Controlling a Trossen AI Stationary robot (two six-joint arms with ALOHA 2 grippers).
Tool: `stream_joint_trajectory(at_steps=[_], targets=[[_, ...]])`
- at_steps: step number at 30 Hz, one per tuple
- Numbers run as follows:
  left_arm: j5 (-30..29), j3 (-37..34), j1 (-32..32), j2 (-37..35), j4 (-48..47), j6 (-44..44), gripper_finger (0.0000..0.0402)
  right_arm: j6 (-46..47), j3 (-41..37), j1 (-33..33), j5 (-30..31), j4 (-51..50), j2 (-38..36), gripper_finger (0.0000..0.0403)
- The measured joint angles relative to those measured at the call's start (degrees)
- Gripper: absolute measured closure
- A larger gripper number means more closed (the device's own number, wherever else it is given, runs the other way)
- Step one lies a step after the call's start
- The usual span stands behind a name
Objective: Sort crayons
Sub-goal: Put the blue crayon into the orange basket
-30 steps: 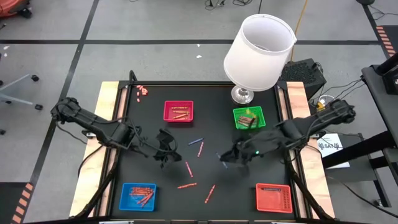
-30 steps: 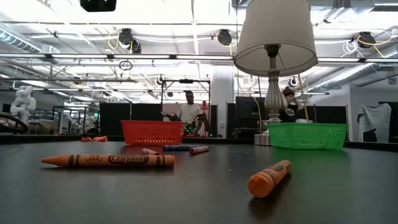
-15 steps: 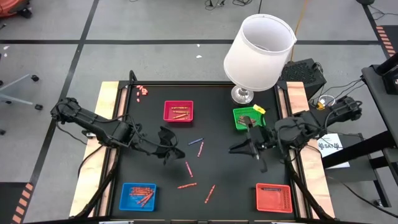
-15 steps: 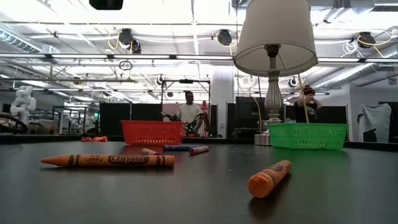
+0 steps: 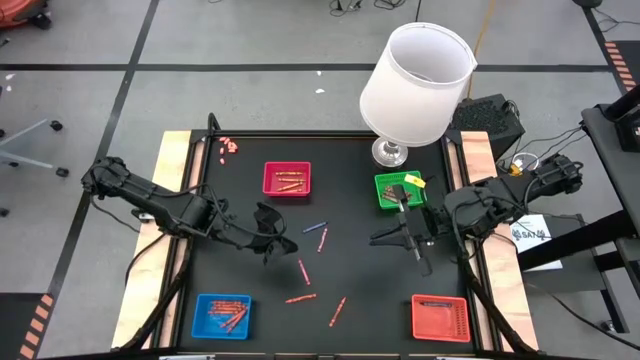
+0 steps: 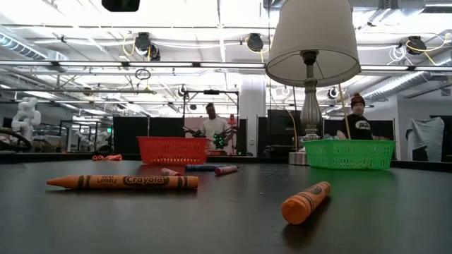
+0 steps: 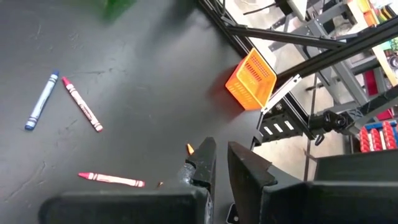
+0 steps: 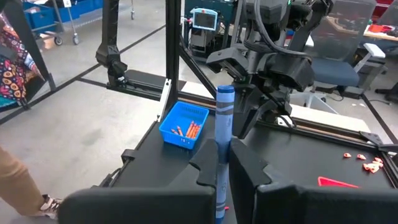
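Lamp crowds my right side
My right gripper (image 8: pixel 222 163) pinches a blue crayon (image 8: pixel 222 140) beside the lamp (image 5: pixel 415 82) and green tray (image 5: pixel 399 189); left jaws nearly together, empty.

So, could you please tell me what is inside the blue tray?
The blue tray holds several orange and red crayons lying loosely. Whatever lies beneath them is covered.

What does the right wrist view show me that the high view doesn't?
Only the right wrist view: a blue crayon standing upright, clamped in the right tool; from above the crayon cannot be made out. Only the high view: the lamp, the green tray next to its base, and the orange tray at the table's corner. Both views: the blue tray with crayons in it, and the left arm.
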Motion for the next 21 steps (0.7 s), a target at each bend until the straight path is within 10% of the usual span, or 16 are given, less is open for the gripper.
stream_joint_trajectory(at_steps=[21], targets=[[-2.2, 0.0, 0.0, 0.0, 0.1, -1.9, 0.0359, -4.4, 0.0, 0.0, -0.1, 0.0, -0.1, 0.0399]])
